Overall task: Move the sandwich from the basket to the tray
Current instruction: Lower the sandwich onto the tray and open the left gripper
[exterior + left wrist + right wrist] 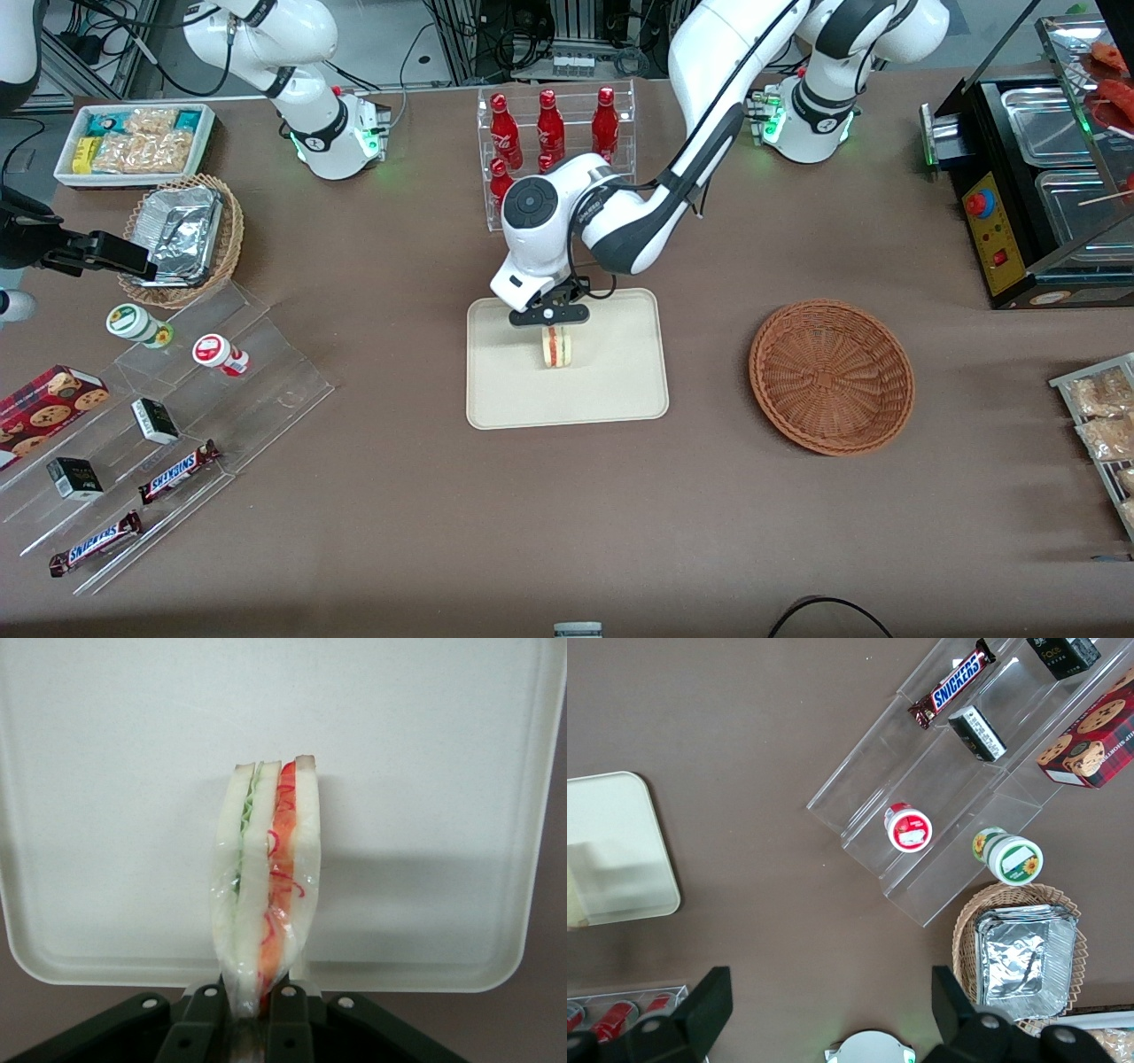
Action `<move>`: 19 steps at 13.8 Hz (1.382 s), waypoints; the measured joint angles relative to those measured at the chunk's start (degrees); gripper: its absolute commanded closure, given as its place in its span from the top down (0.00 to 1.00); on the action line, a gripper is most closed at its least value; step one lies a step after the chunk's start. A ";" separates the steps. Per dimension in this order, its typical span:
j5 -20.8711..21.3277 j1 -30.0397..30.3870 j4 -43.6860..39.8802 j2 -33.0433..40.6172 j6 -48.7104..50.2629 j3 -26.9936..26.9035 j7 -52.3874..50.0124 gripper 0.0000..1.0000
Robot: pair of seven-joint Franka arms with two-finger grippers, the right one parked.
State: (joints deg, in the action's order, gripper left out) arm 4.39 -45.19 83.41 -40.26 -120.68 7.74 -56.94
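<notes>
Gripper (551, 326) is clamped on the sandwich (557, 346), right over the tray (620, 390). Basket (831, 376) sits toward the working arm's end.

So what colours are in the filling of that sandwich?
Red-orange and green between white bread; the sandwich, held by the gripper, shows best in the left wrist view.

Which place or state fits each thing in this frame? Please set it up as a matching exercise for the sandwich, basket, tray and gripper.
Things:
1. sandwich
2. basket
3. tray
4. gripper

Places or states:
A. reddish-brown wicker, nothing in it, toward the working arm's end of the table
B. shut on the sandwich, over the tray
C. flat, cream, lying beneath the sandwich
D. held upright by its tip, filling stripe showing

Pairs: 1-D, 2-A, 3-C, 4-B
</notes>
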 measured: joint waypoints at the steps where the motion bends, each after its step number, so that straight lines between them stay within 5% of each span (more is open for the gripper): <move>1: 0.00 0.00 -0.01 -0.54 -0.08 -0.01 0.00 0.00; 5: 0.07 0.00 -0.06 -1.74 -0.20 -0.04 0.01 0.00; 6: 0.17 0.00 -0.11 -1.90 -0.20 -0.12 0.03 0.31; 7: 0.34 0.00 -0.17 -2.07 -0.22 -0.20 0.07 0.75; 8: 0.57 0.00 -0.25 -2.22 -0.32 -0.27 0.08 0.98; 14: 0.63 0.10 -2.37 -1.72 -0.94 -0.63 -0.04 0.99; 19: 0.57 2.48 -3.73 6.75 7.59 -1.00 -0.70 0.99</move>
State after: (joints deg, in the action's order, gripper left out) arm 4.96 -42.71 79.67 -33.51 -113.08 6.74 -57.65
